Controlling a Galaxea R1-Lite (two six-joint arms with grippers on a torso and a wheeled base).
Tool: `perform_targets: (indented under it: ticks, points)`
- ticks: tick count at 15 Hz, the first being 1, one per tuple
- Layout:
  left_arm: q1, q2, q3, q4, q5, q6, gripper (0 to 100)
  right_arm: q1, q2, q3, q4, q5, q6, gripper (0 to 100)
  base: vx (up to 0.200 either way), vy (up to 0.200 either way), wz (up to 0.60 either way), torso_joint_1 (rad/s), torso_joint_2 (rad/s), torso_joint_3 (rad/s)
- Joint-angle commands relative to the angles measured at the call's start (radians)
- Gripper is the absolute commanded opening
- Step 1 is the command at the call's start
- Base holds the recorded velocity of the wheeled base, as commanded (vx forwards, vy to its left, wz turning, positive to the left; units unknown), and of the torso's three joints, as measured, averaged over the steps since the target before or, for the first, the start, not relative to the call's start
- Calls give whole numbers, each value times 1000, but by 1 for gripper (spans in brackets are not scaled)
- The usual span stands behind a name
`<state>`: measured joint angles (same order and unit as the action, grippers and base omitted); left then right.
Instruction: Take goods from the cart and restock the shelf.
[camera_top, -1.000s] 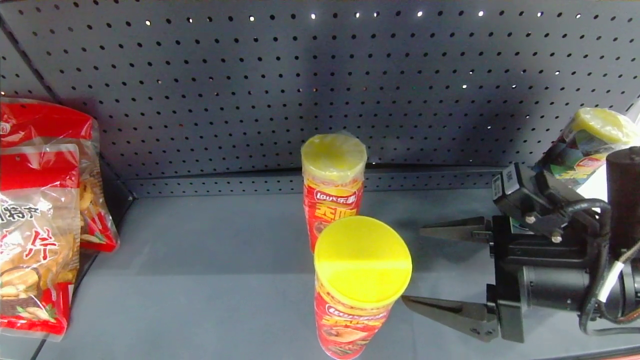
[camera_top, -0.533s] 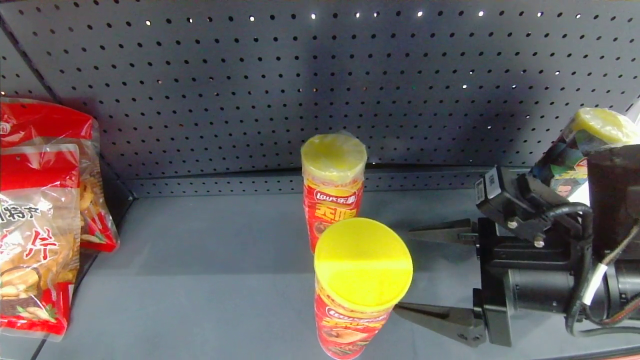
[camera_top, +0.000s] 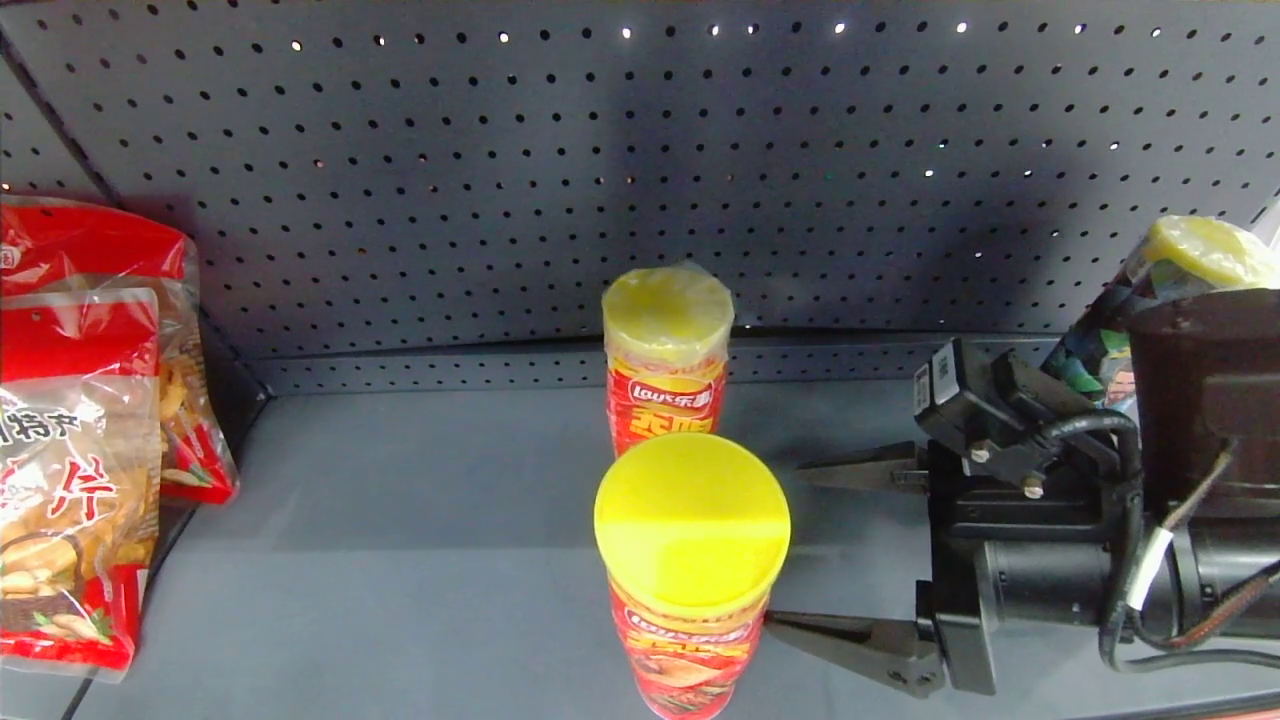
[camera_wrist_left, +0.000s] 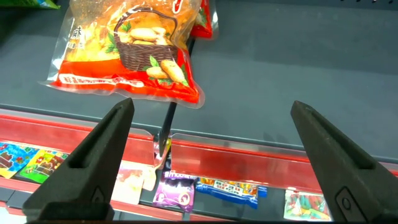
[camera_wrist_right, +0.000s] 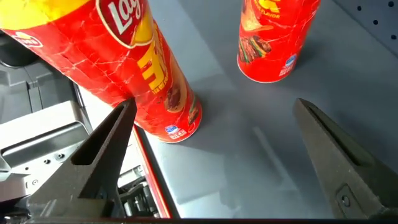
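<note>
The restocking is at the placing step. The front can (camera_top: 690, 570) leans a little toward 9 o'clock on the shelf (camera_top: 420, 520) near its front edge, at 6 o'clock in the head view. The rear can (camera_top: 667, 360) is just behind it at 12 o'clock, close, though I cannot tell whether the 2 touch.

The right gripper (camera_top: 810, 550) sits at 3 o'clock of the front can with its jaws spread wide. Its tips are just beside the can's side, and the near one pushes against it. The right wrist view shows the same: right gripper (camera_wrist_right: 214, 109) spread, front can (camera_wrist_right: 124, 68) by 1 finger, rear can (camera_wrist_right: 273, 37) farther in. So the can looks set down but not free.

The left gripper (camera_wrist_left: 214, 162) hangs spread and empty before the shelf's red rail (camera_wrist_left: 249, 155), below a snack bag (camera_wrist_left: 130, 50). Snack bags (camera_top: 80, 430) fill the shelf's 9 o'clock end.

The next move likely calls for a straight retreat toward 3 o'clock. The tall can tips easily.
</note>
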<state>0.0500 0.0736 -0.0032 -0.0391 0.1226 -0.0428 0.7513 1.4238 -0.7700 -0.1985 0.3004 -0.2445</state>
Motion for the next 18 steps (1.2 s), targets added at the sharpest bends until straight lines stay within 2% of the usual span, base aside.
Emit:
perform_targets:
  ticks: [1, 7, 18]
  points:
    - [1, 2, 0, -1, 0, 0, 100, 2, 6, 1, 1, 0, -1, 100, 0, 0, 0, 0, 0, 0]
    - [1, 2, 0, -1, 0, 0, 100, -4, -29, 92, 1, 0, -7, 100, 0, 0, 0, 0, 0, 0]
    - [1, 2, 0, -1, 0, 0, 100, -6, 29, 123, -16, 0, -10, 100, 0, 0, 0, 0, 0, 0]
